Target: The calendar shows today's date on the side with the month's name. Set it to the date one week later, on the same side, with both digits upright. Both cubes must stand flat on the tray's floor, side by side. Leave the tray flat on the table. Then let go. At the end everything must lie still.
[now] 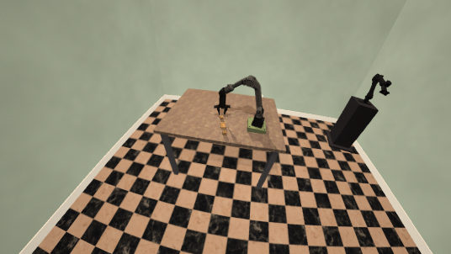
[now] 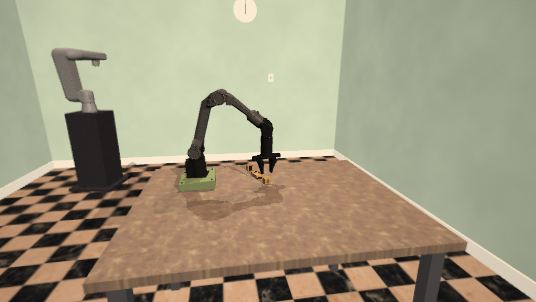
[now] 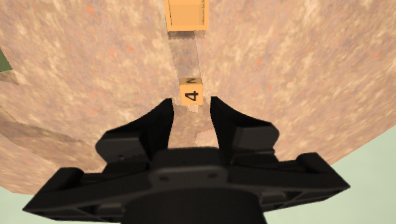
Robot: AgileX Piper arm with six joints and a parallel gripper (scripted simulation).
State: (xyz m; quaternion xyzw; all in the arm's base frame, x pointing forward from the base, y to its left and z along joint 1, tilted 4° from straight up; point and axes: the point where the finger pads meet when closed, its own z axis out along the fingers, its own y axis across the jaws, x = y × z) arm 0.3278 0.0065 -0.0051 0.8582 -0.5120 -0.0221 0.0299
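A small orange cube (image 3: 191, 91) with a black 4 on its upper face lies on the table, away from the tray. My gripper (image 3: 191, 105) is open and empty, and hovers just above and slightly short of this cube. Its fingertips stand a little wider than the cube. The orange tray (image 3: 186, 15) lies farther ahead, cut off by the top edge of the wrist view, so I cannot see what is inside it. In the top view the gripper (image 1: 221, 110) points down over a short row of small orange pieces (image 1: 223, 124). I cannot pick out the second cube.
The arm's green base (image 1: 257, 126) stands on the table to one side of the row. A black pedestal with another arm (image 2: 92, 145) stands on the floor beyond the table.
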